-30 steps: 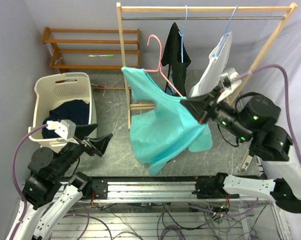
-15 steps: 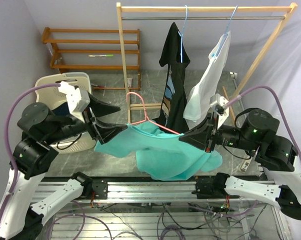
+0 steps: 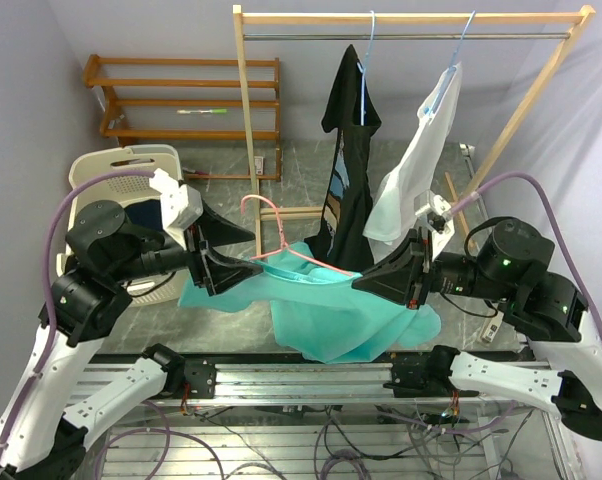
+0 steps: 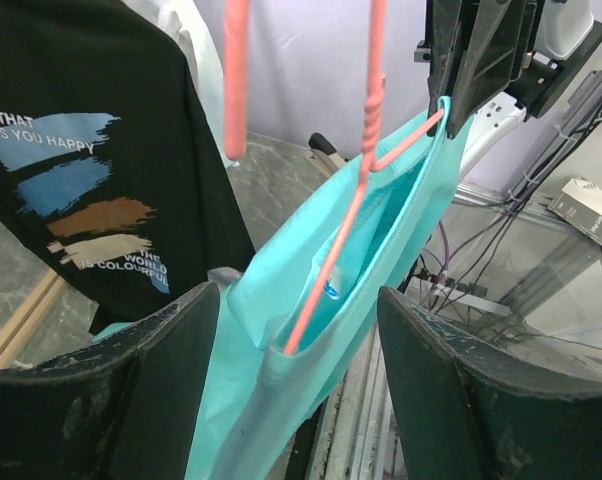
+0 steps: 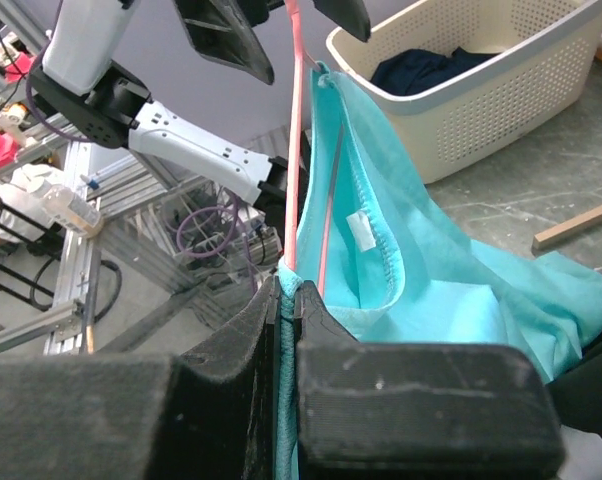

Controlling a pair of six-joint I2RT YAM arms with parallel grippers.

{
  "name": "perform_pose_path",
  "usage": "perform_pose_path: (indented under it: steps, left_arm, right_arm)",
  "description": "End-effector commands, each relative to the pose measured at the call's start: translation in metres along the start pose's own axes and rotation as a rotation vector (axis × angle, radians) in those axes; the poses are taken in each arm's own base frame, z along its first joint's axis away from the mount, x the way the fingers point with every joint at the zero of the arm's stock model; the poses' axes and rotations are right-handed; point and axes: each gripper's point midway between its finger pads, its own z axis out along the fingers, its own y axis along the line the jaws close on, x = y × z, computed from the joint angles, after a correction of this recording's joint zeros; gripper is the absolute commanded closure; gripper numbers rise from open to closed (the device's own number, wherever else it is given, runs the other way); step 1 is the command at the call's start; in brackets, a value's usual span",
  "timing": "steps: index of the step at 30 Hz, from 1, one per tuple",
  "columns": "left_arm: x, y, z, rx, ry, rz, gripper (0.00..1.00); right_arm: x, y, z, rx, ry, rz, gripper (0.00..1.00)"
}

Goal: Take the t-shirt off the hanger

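- The turquoise t-shirt (image 3: 331, 312) is on the pink wire hanger (image 4: 373, 90), in the air between both arms.
- The right gripper (image 5: 286, 295) is closed tight on one hanger end, together with shirt cloth.
- The left gripper (image 4: 299, 300) stands apart around the other shoulder, holding nothing.

Pale lilac walls (image 3: 21, 100) L & back. Grey marbled floor (image 3: 217, 192). Wooden clothes rack (image 3: 243, 100) at centre w/ black tee (image 3: 343, 110) & white shirt (image 3: 426, 140) hung. Low wooden shelf (image 3: 181, 98) by back wall; white laundry basket (image 3: 121, 155) on L.
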Motion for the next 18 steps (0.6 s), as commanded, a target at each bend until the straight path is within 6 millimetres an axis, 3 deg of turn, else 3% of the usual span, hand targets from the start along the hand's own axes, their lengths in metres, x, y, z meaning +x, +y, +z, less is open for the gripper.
perform_pose_path:
  steps: [1, 4, 6, 7, 8, 11, 18]
  left_arm:
    - [0.003, -0.005, 0.006, 0.063, 0.003, 0.003, 0.26]
    - [0.002, -0.008, 0.008, 0.09, 0.0, -0.005, 0.28]
    - [0.003, -0.01, 0.01, 0.11, 0.002, -0.012, 0.4]
    - [0.005, -0.01, 0.011, 0.119, 0.007, -0.016, 0.69]
    - [0.006, -0.011, 0.011, 0.133, 0.016, -0.017, 0.9]
    - [0.015, -0.013, 0.01, 0.155, 0.058, -0.02, 0.93]
    - [0.005, -0.03, -0.002, 0.172, -0.015, 0.023, 0.93]
  right_arm:
    - [-0.015, 0.013, 0.002, -0.071, -0.062, -0.003, 1.0]
    - [-0.016, 0.015, 0.004, -0.081, -0.065, 0.001, 1.0]
    - [-0.016, 0.015, 0.005, -0.081, -0.066, 0.003, 1.0]
    - [-0.015, 0.013, 0.006, -0.077, -0.063, 0.004, 1.0]
    - [-0.014, 0.012, 0.007, -0.073, -0.06, 0.006, 1.0]
    - [-0.013, 0.01, 0.008, -0.061, -0.056, 0.009, 1.0]
    - [-0.008, 0.0, 0.004, -0.008, -0.055, 0.011, 1.0]
